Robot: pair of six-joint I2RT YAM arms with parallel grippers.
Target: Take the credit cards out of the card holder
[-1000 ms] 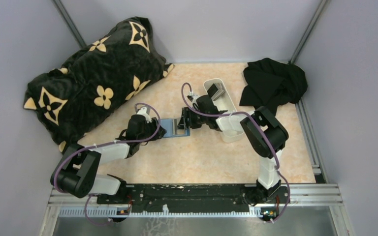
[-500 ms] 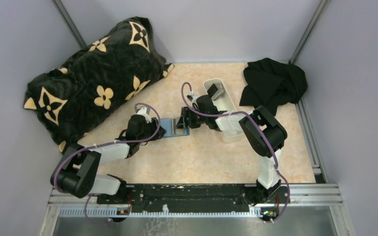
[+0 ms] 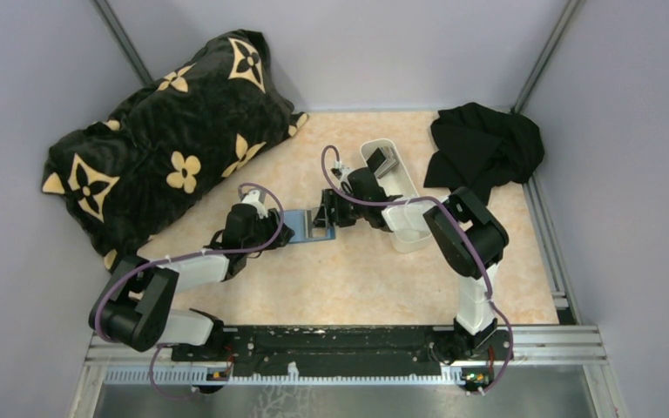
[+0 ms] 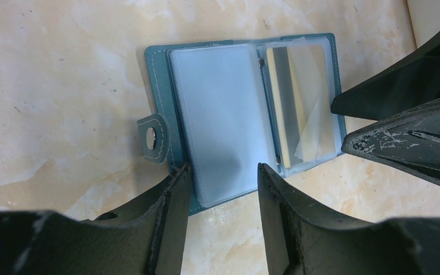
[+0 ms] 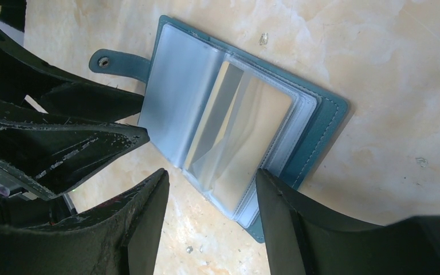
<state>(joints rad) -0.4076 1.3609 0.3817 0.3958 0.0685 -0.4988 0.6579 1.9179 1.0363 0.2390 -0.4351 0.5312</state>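
The teal-blue card holder (image 3: 303, 223) lies open on the tan table between my two grippers. In the left wrist view its clear inner sleeves (image 4: 223, 114) face up, and a tan-gold card (image 4: 289, 109) sits in the right sleeve. My left gripper (image 4: 222, 179) is open, its fingers straddling the near edge of the left half. My right gripper (image 5: 212, 183) is open over the other side, above the sleeve with the tan card (image 5: 263, 132). Dark grey cards (image 3: 386, 162) stand in the white tray (image 3: 411, 237).
The long white tray runs diagonally behind the right gripper. A black pillow with gold flowers (image 3: 165, 139) fills the far left. A black cloth (image 3: 483, 148) lies at the far right corner. Grey walls close in the table.
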